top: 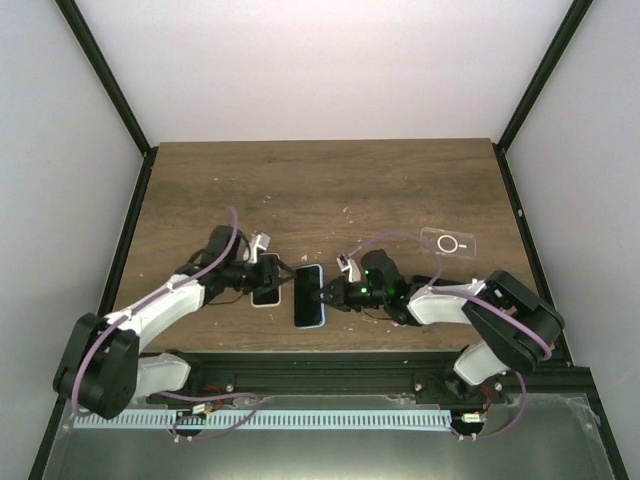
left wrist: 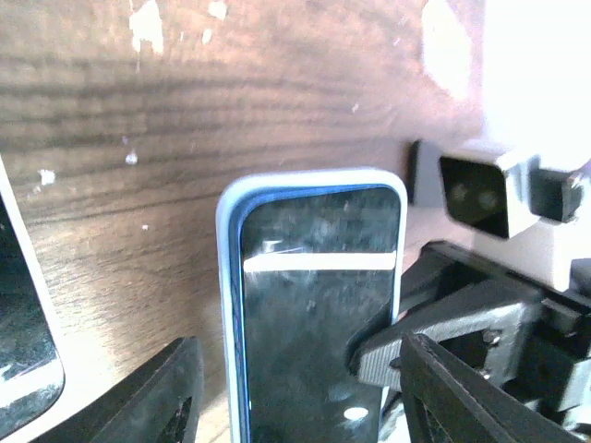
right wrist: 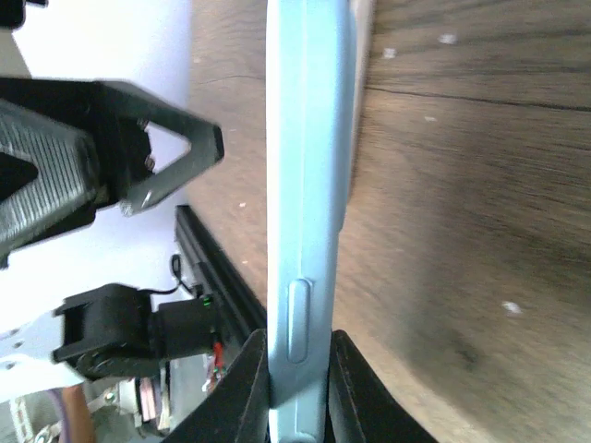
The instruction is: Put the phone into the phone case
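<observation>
No words, brand names or numbers can be read anywhere. The only sign is a white ring with a short white bar beside it, on the clear phone case (top: 450, 243).

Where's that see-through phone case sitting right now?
In the top view, the clear case lies right of centre on the table, just beyond the right arm, apart from the blue-edged phone.
</observation>
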`<state>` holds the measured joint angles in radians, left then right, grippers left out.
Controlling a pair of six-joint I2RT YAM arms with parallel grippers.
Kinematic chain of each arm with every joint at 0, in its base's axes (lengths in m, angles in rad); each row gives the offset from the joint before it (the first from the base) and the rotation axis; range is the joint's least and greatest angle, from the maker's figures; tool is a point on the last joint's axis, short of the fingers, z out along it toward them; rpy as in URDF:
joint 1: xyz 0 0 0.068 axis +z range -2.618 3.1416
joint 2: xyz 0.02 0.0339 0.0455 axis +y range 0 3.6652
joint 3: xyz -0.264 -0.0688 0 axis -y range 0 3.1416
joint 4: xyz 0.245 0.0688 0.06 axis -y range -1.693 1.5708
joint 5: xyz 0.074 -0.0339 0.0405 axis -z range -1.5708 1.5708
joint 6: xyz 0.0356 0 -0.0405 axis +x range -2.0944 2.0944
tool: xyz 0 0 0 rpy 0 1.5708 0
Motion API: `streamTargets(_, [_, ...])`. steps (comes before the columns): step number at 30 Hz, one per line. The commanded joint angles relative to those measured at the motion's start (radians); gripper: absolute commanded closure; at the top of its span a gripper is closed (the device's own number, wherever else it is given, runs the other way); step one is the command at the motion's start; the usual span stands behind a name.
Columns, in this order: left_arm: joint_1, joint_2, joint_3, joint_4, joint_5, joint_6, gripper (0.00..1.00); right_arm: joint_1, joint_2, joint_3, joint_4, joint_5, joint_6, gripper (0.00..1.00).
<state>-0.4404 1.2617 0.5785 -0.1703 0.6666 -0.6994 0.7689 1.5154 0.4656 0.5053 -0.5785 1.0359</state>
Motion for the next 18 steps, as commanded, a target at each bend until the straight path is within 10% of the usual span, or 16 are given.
streamTargets(1, [0.087,-0.109,0.061,-0.093,0.099,0.07,0.36,-0.005,-0.094,0.036,0.113,-0.099,-0.024,0.9])
streamTargets(9, [0.253,-0.274,0.12,-0.054,0.406,0.039,0.21,-0.005,-0.258,0.078,0.099,-0.167,-0.104,0.9])
streamTargets(18, [0.257,-0.314,0.026,0.383,0.594,-0.248,0.27,-0.005,-0.307,0.113,0.223,-0.238,-0.023,0.89])
